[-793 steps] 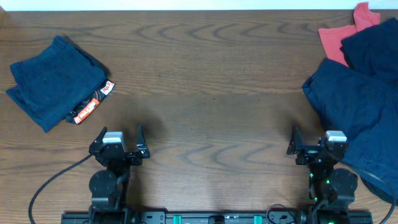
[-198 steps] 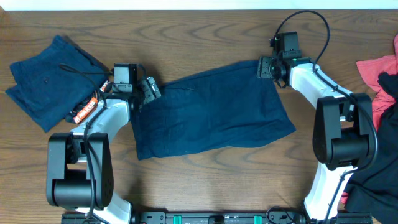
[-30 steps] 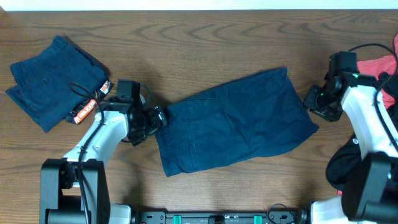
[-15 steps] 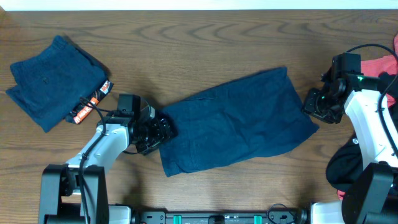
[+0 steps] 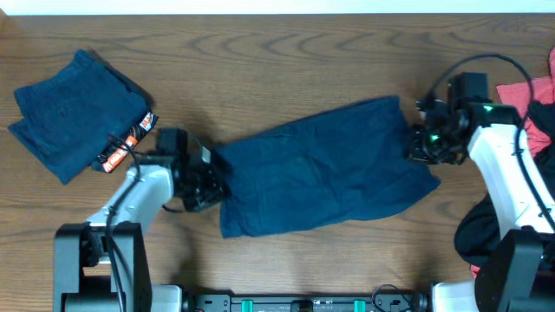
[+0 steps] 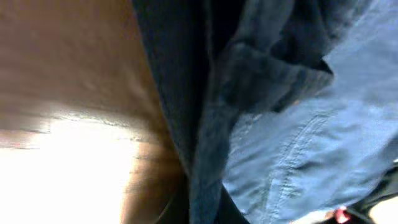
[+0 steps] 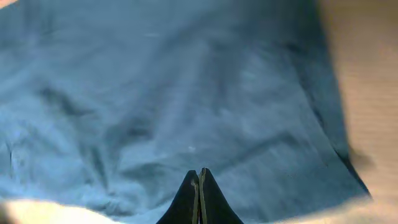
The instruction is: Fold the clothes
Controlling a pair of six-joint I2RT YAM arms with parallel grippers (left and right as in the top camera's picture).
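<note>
Navy blue shorts (image 5: 321,173) lie spread across the middle of the table. My left gripper (image 5: 212,178) is at their left edge, shut on a fold of the cloth (image 6: 208,155), which runs down between its dark fingers (image 6: 233,214). My right gripper (image 5: 418,143) is above the shorts' right edge. In the right wrist view its jaws (image 7: 199,171) are shut tip to tip above the blue fabric (image 7: 186,93). No cloth shows between them.
Folded navy shorts (image 5: 69,113) with an orange-and-black tag (image 5: 130,140) lie at the back left. A coral-red piece (image 5: 531,94) and a black one (image 5: 486,230) sit at the right edge. Bare wood runs along the back and front.
Both grippers have gone from open to shut. The right one moved left over the shorts' right edge. The left one closed on the left edge, bunching the cloth there.
</note>
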